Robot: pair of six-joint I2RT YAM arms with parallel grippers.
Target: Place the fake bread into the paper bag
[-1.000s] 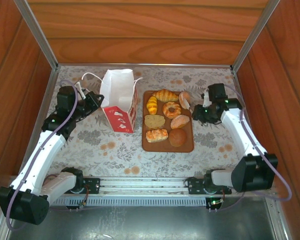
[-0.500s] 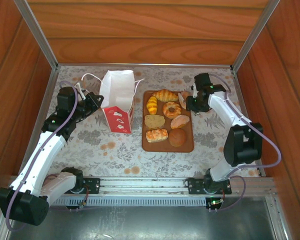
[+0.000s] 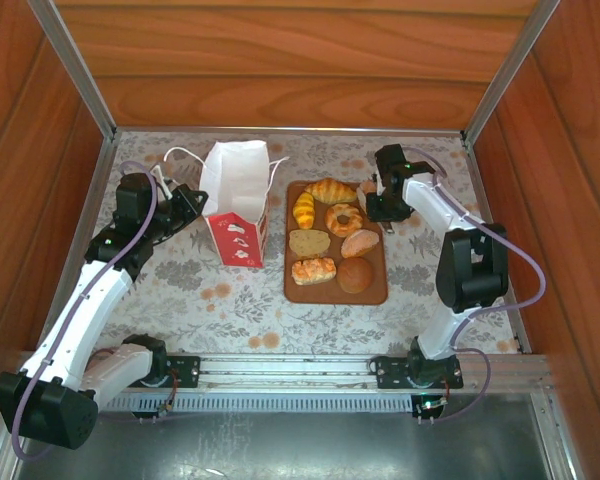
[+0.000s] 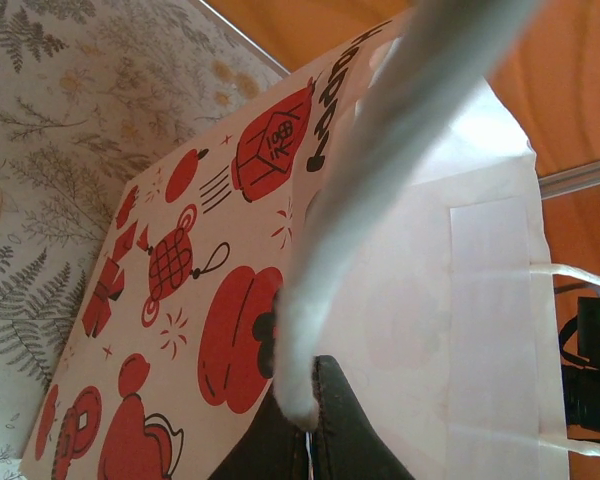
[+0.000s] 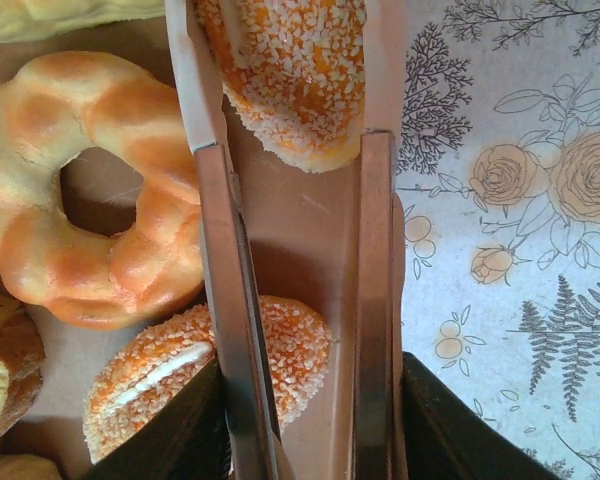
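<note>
The paper bag [image 3: 238, 200] stands open, left of the brown tray [image 3: 372, 290], white with red prints [image 4: 180, 270]. My left gripper [image 3: 192, 200] is shut on its white cord handle [image 4: 380, 150], pinched at the jaw tips [image 4: 310, 400]. The fake bread lies on the tray: a croissant [image 3: 330, 190], a ring doughnut [image 3: 343, 219], a bread slice [image 3: 308, 242], a round bun [image 3: 355, 275] and others. My right gripper [image 3: 372, 200] is at the tray's far right corner. Its fingers [image 5: 285, 60] press both sides of a seeded oval roll [image 5: 290, 90].
A second seeded roll [image 5: 160, 375] and the doughnut [image 5: 90, 190] lie close to the right gripper's left finger. Wooden walls enclose the floral tablecloth [image 3: 430, 280] on three sides. Bare cloth lies right of the tray.
The right arm has swung left and farther back to the tray's far right corner, and its jaws have narrowed onto the seeded roll. The left arm and the bag have not moved.
</note>
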